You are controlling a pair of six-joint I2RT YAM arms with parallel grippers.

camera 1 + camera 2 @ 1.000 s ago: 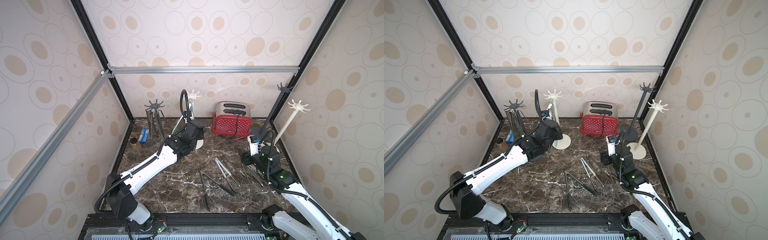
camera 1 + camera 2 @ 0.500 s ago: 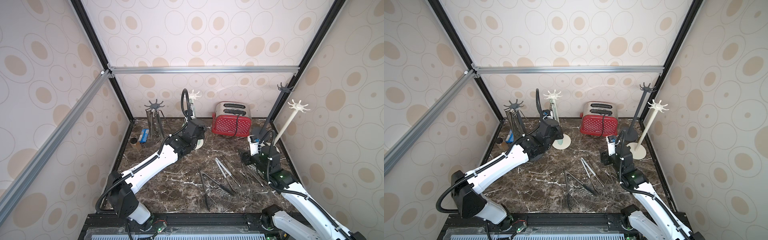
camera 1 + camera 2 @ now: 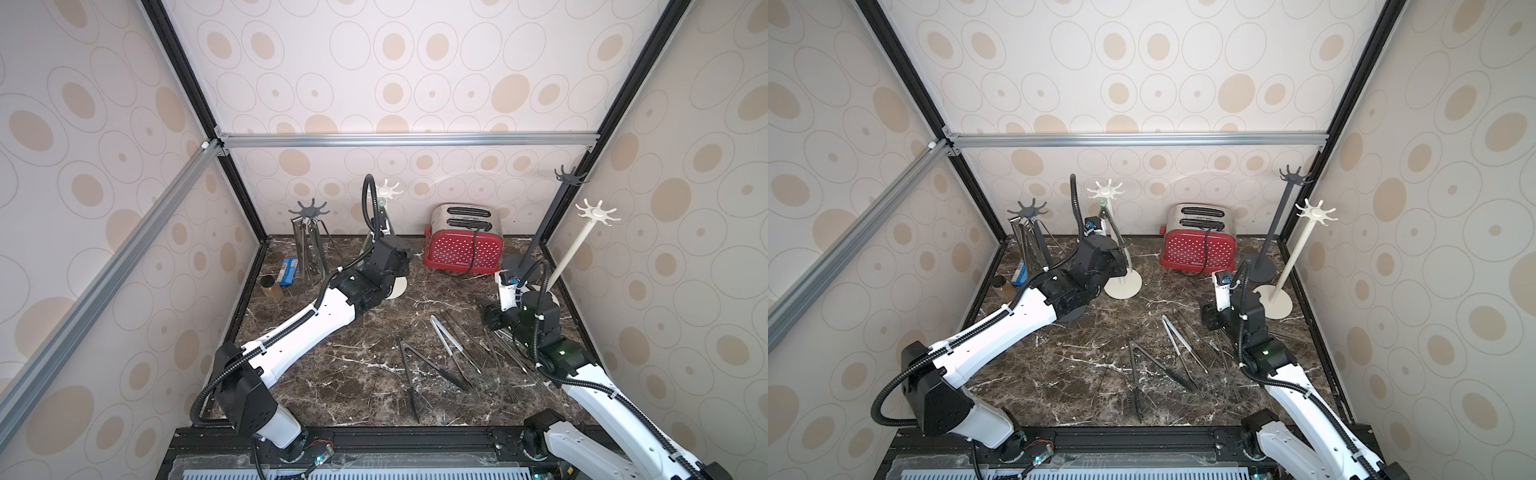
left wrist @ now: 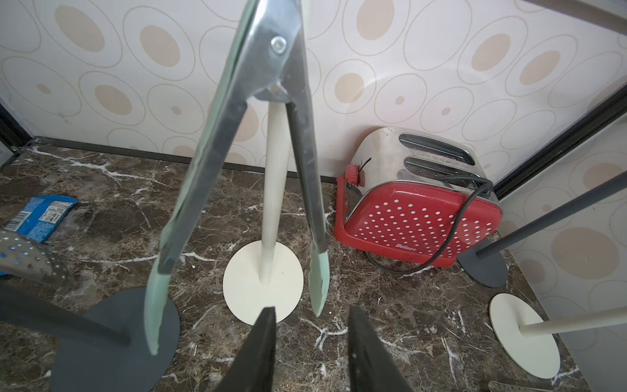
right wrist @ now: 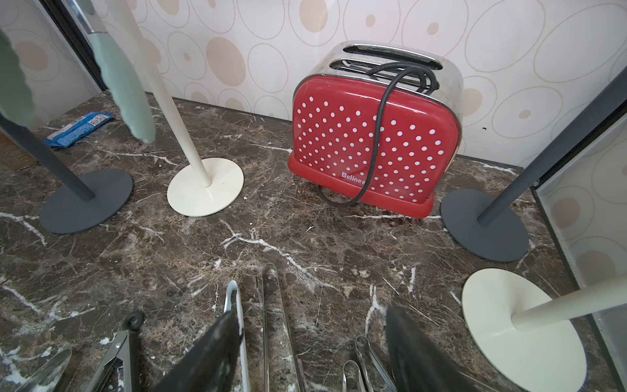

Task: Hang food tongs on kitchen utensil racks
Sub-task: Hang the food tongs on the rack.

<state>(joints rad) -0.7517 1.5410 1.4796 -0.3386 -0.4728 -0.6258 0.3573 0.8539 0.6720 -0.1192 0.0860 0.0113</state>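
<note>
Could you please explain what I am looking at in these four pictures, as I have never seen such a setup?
Two robot arms, each ending in a two-fingered gripper, work on a table. Two pictures look down from overhead; the other two come from cameras on the wrists. Loose tongs lie on the table, beside a toaster and four racks. Green-tipped tongs hang on a cream rack before the left gripper, open and empty. The right gripper, open too, hovers over the loose tongs.
</note>
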